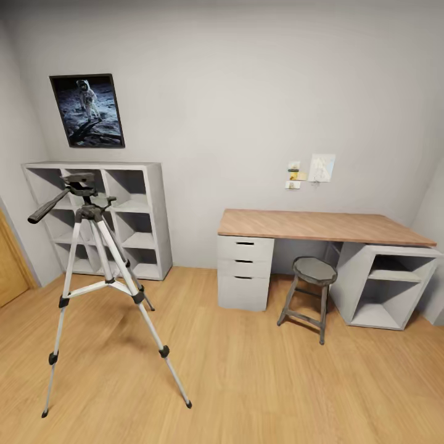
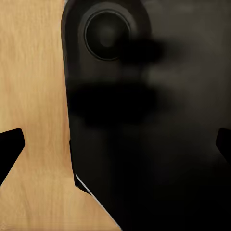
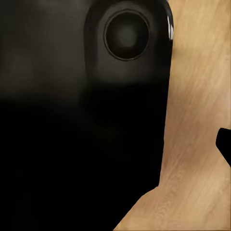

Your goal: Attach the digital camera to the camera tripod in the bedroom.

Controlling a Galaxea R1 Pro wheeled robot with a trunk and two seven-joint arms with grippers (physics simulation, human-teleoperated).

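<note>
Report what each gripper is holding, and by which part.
Nothing is held. The left gripper stands open over wood floor and the robot's dark base. The right gripper's state cannot be told.

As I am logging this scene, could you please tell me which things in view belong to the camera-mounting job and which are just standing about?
Belonging to the job:
- tripod, standing on the wood floor

Just standing about:
- desk
- stool
- shelf unit
- astronaut picture
- notes on the wall
</note>
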